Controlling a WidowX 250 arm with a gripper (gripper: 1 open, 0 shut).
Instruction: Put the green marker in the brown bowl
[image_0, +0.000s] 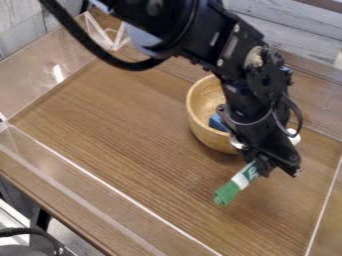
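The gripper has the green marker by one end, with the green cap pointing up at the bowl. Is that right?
Not quite: the camera view shows the green cap pointing down and away from the brown bowl. The gripper does have the green marker by one end.
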